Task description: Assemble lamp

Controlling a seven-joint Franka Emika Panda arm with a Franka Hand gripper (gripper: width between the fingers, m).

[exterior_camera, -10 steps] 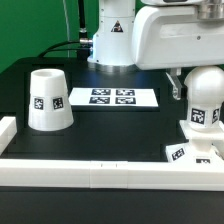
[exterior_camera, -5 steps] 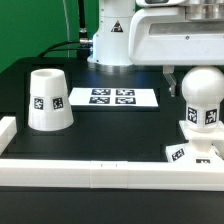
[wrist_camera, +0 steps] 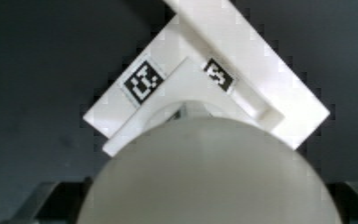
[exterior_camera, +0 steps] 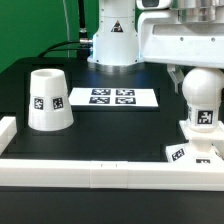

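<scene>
The round-topped bulb post [exterior_camera: 203,105] stands upright on the flat square base [exterior_camera: 186,153] at the exterior view's right. My gripper [exterior_camera: 198,68] hangs just above the post's dome, and one finger [exterior_camera: 176,78] shows beside it. In the wrist view the dome [wrist_camera: 197,165] fills the space between the fingers, with dark finger pads on both sides, so the jaws are closed on it. The base [wrist_camera: 247,85] with its tags lies beneath. The tapered shade [exterior_camera: 47,100] stands mouth up at the exterior view's left, far from the gripper.
The marker board [exterior_camera: 112,97] lies flat at the back middle of the black table. A long white rail [exterior_camera: 100,172] runs along the front edge, with a short white piece [exterior_camera: 8,130] at the left. The robot's base [exterior_camera: 112,40] stands behind.
The gripper has stayed at the same height. The post stays upright on the base. The shade has not moved.
</scene>
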